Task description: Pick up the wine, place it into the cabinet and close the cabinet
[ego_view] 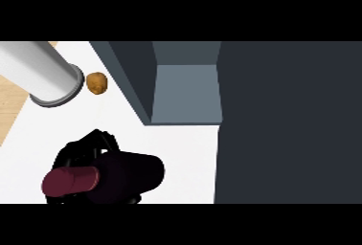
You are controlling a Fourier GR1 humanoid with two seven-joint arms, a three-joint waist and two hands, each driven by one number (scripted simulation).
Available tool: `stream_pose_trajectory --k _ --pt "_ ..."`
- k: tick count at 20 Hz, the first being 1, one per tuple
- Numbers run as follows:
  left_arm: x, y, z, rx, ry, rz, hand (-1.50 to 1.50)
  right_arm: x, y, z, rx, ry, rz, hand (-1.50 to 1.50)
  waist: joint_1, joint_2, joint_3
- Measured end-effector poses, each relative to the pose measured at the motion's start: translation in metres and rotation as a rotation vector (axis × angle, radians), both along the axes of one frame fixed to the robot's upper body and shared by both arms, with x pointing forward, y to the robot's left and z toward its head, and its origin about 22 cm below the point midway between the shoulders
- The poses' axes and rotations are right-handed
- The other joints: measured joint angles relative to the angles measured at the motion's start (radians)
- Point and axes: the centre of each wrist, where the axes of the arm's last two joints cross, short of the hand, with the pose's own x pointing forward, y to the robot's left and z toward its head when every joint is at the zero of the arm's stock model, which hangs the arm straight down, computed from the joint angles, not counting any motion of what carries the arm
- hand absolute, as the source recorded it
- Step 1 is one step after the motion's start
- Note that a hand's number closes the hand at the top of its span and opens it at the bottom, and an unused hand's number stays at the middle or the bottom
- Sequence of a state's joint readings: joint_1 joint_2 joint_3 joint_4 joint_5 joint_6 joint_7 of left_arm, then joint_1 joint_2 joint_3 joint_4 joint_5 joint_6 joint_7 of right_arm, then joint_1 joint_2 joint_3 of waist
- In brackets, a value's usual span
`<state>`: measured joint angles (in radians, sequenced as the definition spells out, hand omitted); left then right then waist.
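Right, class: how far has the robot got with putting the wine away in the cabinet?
Done: the left hand has its fingers curled round the wine, so the grasp looks made. In hand: the bottle is held near the view's lower left, outside the open cabinet. Left: set it inside, then close the door.

The wine [106, 177] hides most of the hand [84, 146] curled round it.
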<state>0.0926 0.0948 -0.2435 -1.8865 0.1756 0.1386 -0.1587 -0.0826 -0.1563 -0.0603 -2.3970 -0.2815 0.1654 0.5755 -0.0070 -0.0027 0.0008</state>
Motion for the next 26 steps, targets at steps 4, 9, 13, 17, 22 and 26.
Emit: stream_pose_trajectory --k 4,9,13,17,22,26 --pt "0.006 -0.031 0.018 -0.016 -0.006 -0.038 1.50 0.000 0.002 0.000 0.013 0.008 0.003 -1.50 -0.002 0.000 0.000" --pt "0.016 -0.063 0.039 -0.042 -0.012 -0.065 1.50 0.000 0.003 -0.001 0.020 0.009 0.010 -1.50 -0.002 0.001 -0.001" --pt "0.025 -0.088 0.054 -0.053 -0.005 -0.066 1.50 0.000 0.002 -0.001 0.014 0.013 0.013 -1.50 -0.005 0.001 -0.001" --pt "0.031 -0.113 0.066 -0.039 -0.009 -0.048 1.50 -0.001 -0.001 -0.002 0.005 0.010 0.007 -1.50 -0.007 0.001 0.000" --pt "0.042 -0.130 0.072 -0.031 -0.007 -0.015 1.50 -0.003 -0.003 -0.005 0.010 0.021 0.006 -1.50 -0.009 0.001 0.000" --pt "0.054 -0.141 0.077 -0.016 -0.007 0.013 1.50 -0.003 -0.003 -0.006 0.004 0.013 0.019 -1.50 -0.008 0.001 -0.001"
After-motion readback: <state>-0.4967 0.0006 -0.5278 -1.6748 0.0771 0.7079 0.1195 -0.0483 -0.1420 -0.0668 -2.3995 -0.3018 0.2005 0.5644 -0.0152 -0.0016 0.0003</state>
